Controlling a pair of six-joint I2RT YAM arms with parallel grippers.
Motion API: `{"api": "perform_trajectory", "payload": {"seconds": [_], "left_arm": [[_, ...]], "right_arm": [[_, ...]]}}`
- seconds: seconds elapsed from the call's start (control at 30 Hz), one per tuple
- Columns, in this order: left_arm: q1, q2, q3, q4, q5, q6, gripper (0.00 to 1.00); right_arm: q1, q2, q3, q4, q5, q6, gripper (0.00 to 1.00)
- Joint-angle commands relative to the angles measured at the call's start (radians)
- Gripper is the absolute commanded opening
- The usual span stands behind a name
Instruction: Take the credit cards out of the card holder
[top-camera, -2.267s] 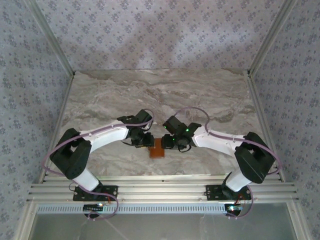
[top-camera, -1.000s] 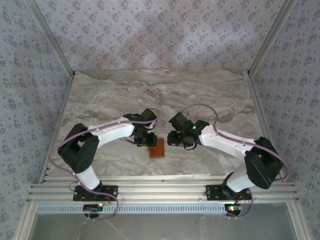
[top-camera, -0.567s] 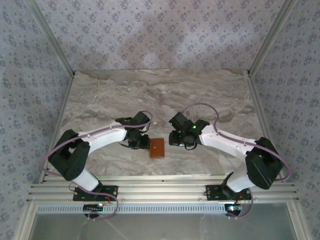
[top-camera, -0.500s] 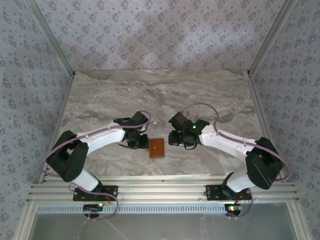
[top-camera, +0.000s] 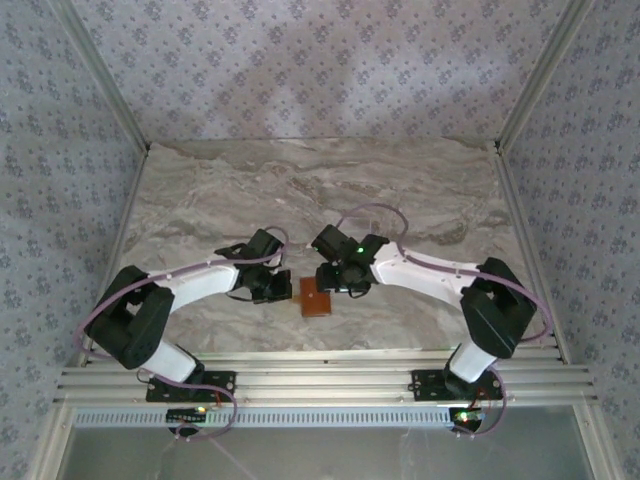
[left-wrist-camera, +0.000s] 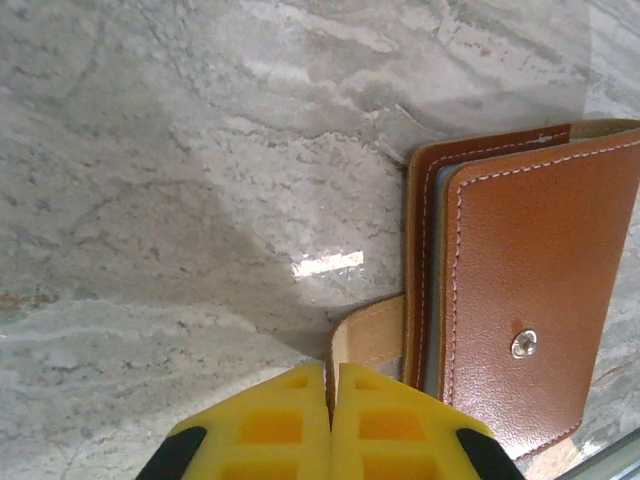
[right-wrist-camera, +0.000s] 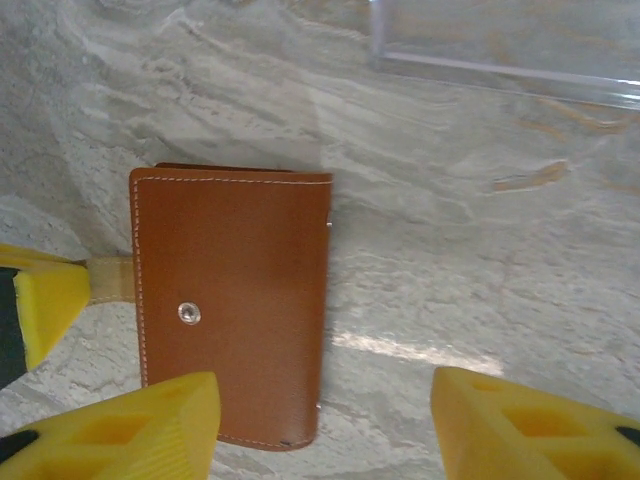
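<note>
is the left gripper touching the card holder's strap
Touching: the left wrist view shows the left gripper shut on the strap of the card holder, no gap.

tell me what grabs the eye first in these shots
A closed brown leather card holder with a snap lies on the marble table, near its front edge between the arms. The left gripper is shut right at its tan strap, while the right gripper hangs open above it.
</note>
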Motion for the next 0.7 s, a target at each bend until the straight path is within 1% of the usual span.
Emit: {"api": "perform_trajectory", "payload": {"seconds": [0.0, 0.2, 0.37, 0.53, 0.67], "left_arm": [[0.01, -0.027, -0.022, 0.031, 0.032, 0.008, 0.0], [0.029, -0.028, -0.06, 0.049, 0.055, 0.023, 0.0], [0.042, -0.038, -0.081, 0.067, 0.079, 0.034, 0.0], [0.063, -0.047, -0.107, 0.096, 0.103, 0.04, 0.0], [0.077, -0.04, -0.131, 0.134, 0.132, 0.038, 0.0]], "right_arm": [[0.024, 0.062, 0.082, -0.041, 0.022, 0.029, 0.65], [0.058, 0.193, 0.202, -0.083, 0.04, 0.021, 0.79], [0.071, 0.265, 0.247, -0.099, 0.054, 0.019, 0.9], [0.075, 0.305, 0.261, -0.118, 0.049, 0.019, 0.93], [0.075, 0.313, 0.246, -0.084, 0.036, 0.01, 0.95]]}}
